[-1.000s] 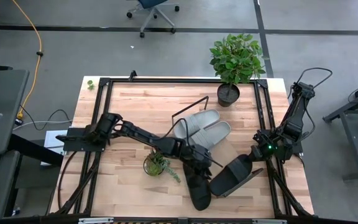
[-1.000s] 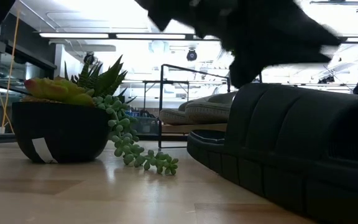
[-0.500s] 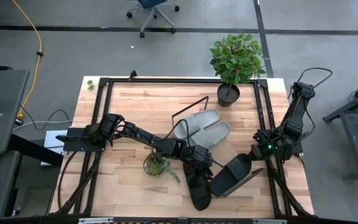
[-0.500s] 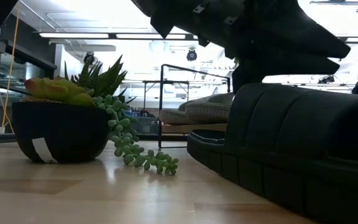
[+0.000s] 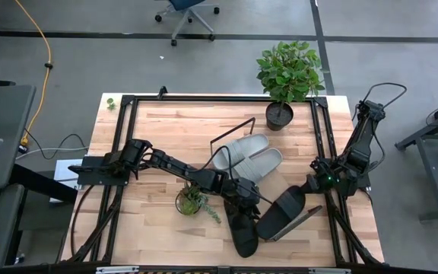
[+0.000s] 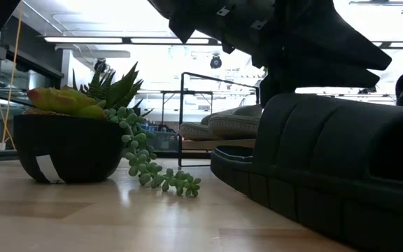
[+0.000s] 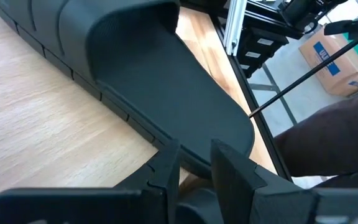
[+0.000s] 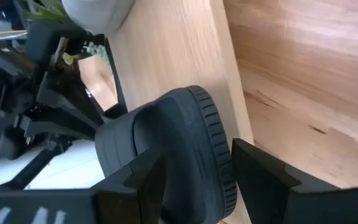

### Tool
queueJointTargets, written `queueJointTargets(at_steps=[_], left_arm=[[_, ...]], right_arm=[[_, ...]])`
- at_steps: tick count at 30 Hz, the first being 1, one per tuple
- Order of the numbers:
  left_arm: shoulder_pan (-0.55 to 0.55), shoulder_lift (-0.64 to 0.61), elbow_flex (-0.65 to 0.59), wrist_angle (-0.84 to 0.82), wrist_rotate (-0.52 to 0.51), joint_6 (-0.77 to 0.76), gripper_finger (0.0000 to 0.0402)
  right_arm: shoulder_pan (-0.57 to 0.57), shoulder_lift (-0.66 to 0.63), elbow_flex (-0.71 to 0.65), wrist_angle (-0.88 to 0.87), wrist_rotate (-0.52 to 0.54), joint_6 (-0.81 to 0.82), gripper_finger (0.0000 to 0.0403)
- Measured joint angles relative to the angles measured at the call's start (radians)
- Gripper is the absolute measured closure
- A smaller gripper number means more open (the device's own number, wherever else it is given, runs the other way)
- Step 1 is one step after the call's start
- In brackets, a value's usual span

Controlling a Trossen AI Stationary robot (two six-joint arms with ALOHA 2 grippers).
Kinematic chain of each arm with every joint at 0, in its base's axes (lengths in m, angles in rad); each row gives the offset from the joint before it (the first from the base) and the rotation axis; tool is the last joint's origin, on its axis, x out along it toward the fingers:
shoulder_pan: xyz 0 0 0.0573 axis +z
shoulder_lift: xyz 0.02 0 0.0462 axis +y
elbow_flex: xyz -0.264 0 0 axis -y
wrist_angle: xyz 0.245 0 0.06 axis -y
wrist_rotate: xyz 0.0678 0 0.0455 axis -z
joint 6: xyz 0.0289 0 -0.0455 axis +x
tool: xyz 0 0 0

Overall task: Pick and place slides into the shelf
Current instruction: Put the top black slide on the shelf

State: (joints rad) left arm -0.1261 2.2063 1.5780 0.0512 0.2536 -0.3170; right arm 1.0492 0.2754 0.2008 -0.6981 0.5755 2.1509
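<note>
Two light grey slides (image 5: 251, 154) lie side by side on the slanted shelf (image 5: 230, 133), whose black wire frame (image 6: 182, 119) also shows in the low view. One black slide (image 5: 242, 232) lies on the table near its near edge, with its ribbed strap (image 6: 327, 161) close to the low camera. My left gripper (image 5: 243, 202) is at this slide's far end, fingers almost together. The other black slide (image 5: 280, 217) lies slanting toward the table's right. My right gripper (image 5: 308, 185) holds its far-right end. My left gripper (image 7: 194, 165) is above the near black slide, close to the end away from the strap. The fingers come slanting down from the table's left. The slide lies flat on the table. My right gripper (image 8: 194, 180) pinches the other black slide's rounded end (image 8: 185, 124) between its two fingers (image 8: 260, 171), one on each face of the ridged rim. It comes from the table's right side. The slide's opposite end (image 5: 265, 227) is down by the first black slide.
A small succulent in a dark bowl (image 5: 191, 202) stands just left of the left gripper and fills the left of the low view (image 6: 65, 147). A tall potted plant (image 5: 287, 84) stands at the far edge. Black frame rails (image 5: 322, 144) run along the table's sides.
The left gripper was moving over the near black slide a second ago and shows blurred in the low view. It has settled there and has kept still for the last half second. Only the slide in my right gripper has shifted a little.
</note>
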Motion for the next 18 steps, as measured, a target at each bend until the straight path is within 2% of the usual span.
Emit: queueJointTargets(at_steps=[18], left_arm=[[0.000,0.000,0.000,-0.001,0.000,-0.002,0.0323]], right_arm=[[-0.010,0.003,0.000,-0.117,0.052,0.089,0.0234]])
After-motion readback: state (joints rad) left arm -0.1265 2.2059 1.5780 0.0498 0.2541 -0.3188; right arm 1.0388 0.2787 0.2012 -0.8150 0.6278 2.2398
